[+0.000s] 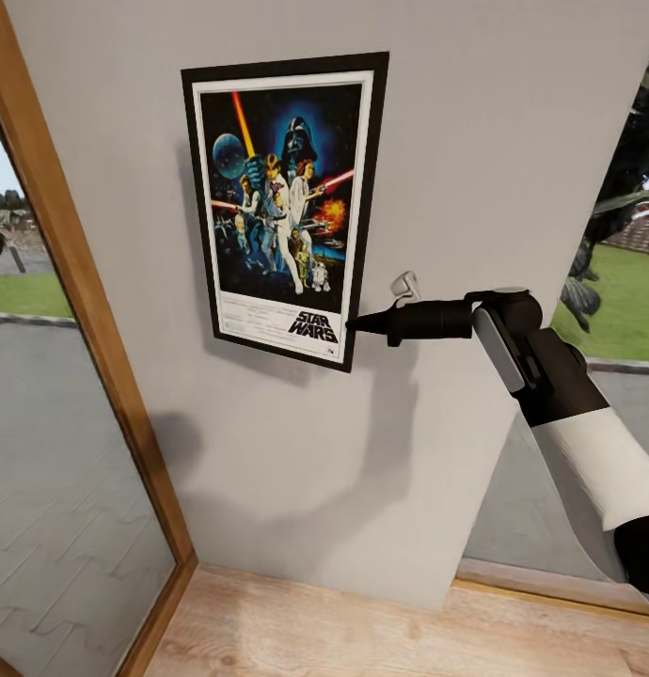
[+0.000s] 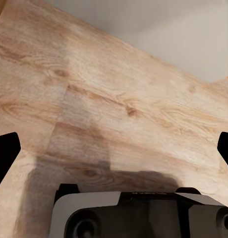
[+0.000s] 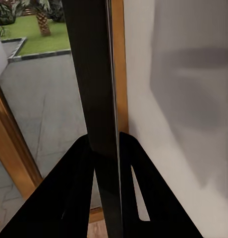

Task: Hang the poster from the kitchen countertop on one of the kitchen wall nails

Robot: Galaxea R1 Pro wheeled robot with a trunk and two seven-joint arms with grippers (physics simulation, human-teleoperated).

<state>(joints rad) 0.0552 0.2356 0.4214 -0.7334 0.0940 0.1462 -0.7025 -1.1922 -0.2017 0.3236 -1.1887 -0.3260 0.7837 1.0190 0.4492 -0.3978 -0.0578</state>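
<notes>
Against the grey wall (image 1: 475, 169) we are holding the poster (image 1: 285, 202) up, our right gripper (image 1: 355, 325) clamped tight on its lower right frame edge. Hanging seems underway; next, probably, we are seating it on a nail, unseen, before letting go.

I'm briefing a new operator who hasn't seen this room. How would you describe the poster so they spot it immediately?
Find the grey wall panel between two wood-framed windows. On its upper part, against the wall, is the poster, with the right pincer clamped on its lower right edge. Its black frame, colourful figures on dark blue and Star Wars title strip make it the only picture there.
</notes>
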